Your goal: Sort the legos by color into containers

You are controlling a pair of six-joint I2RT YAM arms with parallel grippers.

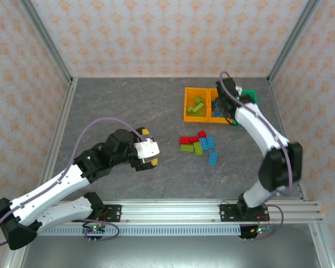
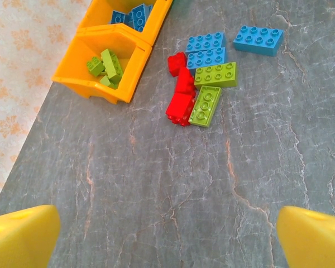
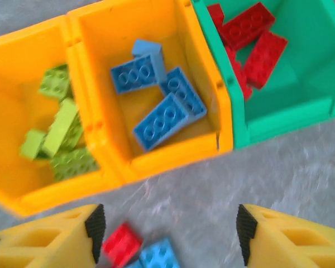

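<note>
Bench: a dark grey, marble-patterned bench point(image 2: 156, 195) carries all the task's things.
Containers: three open-top plastic bins stand in a touching row at the far right of the bench.
Left orange bin point(image 3: 5, 128): holds several lime green studded bricks point(image 3: 61, 128), lying jumbled.
Middle orange bin point(image 3: 117, 28): holds about four light blue studded bricks point(image 3: 162, 120).
Green bin point(image 3: 301, 72): rightmost in the row, holds several red studded bricks point(image 3: 248, 28).
Loose legos: a tight cluster lies on the bench nearer than the bins, right of centre.
Loose red bricks point(image 2: 181, 92): on the cluster's left side, touching one another.
Loose lime bricks point(image 2: 215, 75): two, just in front of the red ones.
Loose blue bricks point(image 2: 205, 42): three; one lies slightly apart from the others.
Left hand point(image 1: 151, 148): well above bare bench, left of the cluster and apart from it; yellow fingers point(image 2: 22, 237) spread wide, gripping nothing.
Right hand point(image 3: 167, 240): above the near edge of the middle orange bin; fingers point(image 3: 290, 234) wide apart and empty.
</note>
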